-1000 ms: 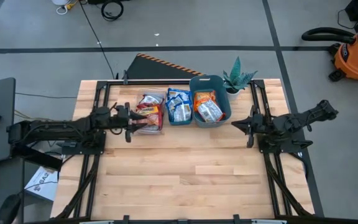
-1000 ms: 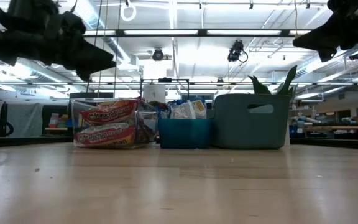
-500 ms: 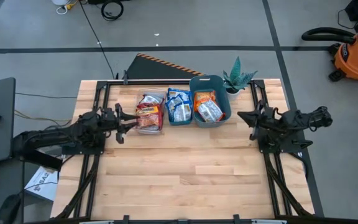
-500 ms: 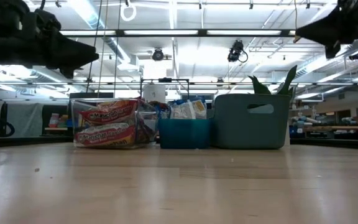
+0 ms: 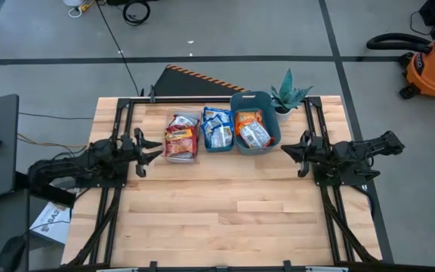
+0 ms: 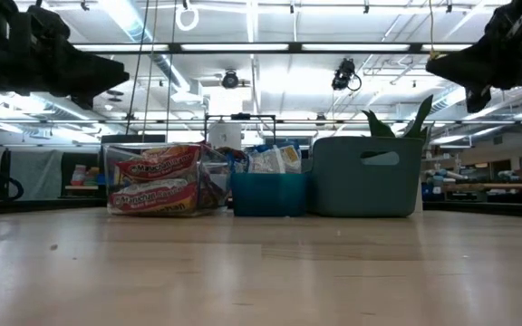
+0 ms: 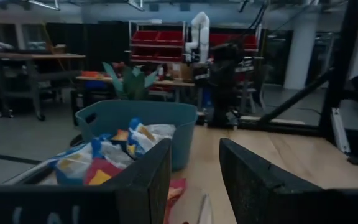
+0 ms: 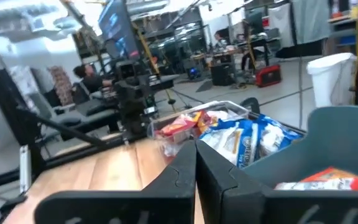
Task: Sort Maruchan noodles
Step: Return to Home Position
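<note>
Left jaws: partly open with nothing between the two dark fingers (image 7: pixel 148 180) — the left gripper (image 5: pixel 143 145) pointed toward 3 o'clock.
Left gripper place: just off the 9 o'clock side of the clear bin (image 6: pixel 214 186), apart from it.
Right jaws: pressed together and holding nothing; the right gripper (image 8: pixel 196 155) pointed toward 9 o'clock.
Right gripper place: at about 4 o'clock of the teal bin (image 6: pixel 365 190), near but not touching.
Maruchan noodles (image 5: pixel 181 142): all lay in the three bins, which stood in a row side by side.
Red packets (image 6: pixel 157 181): stacked in the clear bin.
Blue-trimmed packets (image 5: pixel 217 130): in the small blue bin (image 6: pixel 270 195), the middle one.
Orange-trimmed packets (image 5: pixel 251 130): in the teal bin.
Writing: white brand lettering on the upper red packet read as Maruchan in the low view; the lettering on the lower one read the same.
Edges: the row of bins stood close to the 12 o'clock edge of the table (image 5: pixel 225 211), and a potted plant (image 5: pixel 289 94) stood just beside the teal bin at its 1 o'clock.
Open room: from the bins toward 6 o'clock ran bare planks — both arms lay along the 9 and 3 o'clock sides.
</note>
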Controlling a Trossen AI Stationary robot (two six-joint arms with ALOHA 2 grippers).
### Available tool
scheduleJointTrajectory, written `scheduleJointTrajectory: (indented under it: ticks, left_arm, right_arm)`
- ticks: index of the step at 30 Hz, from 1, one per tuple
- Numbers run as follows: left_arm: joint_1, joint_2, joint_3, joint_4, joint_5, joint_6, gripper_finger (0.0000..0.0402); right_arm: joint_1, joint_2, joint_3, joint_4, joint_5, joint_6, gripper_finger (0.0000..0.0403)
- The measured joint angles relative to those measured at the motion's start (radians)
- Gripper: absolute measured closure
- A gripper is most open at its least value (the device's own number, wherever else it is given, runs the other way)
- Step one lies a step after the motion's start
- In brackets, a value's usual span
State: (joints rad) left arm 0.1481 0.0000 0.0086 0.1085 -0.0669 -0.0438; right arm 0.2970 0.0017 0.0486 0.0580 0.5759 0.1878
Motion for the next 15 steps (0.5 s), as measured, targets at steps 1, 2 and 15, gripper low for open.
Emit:
scheduleJointTrajectory:
  ticks: [1,2,15]
  left_arm:
    - [-0.010,0.000,0.000,0.000,0.000,-0.001,0.0260]
    - [-0.020,0.001,0.000,-0.007,0.001,-0.001,0.0260]
    - [-0.063,0.006,-0.001,-0.005,0.008,-0.213,0.0260]
  right_arm:
    - [0.000,0.000,-0.012,0.019,0.005,0.007,0.0394]
    - [0.000,0.003,-0.030,0.045,0.011,0.024,0.0393]
    - [0.001,0.020,-0.043,0.054,-0.004,0.273,0.0383]
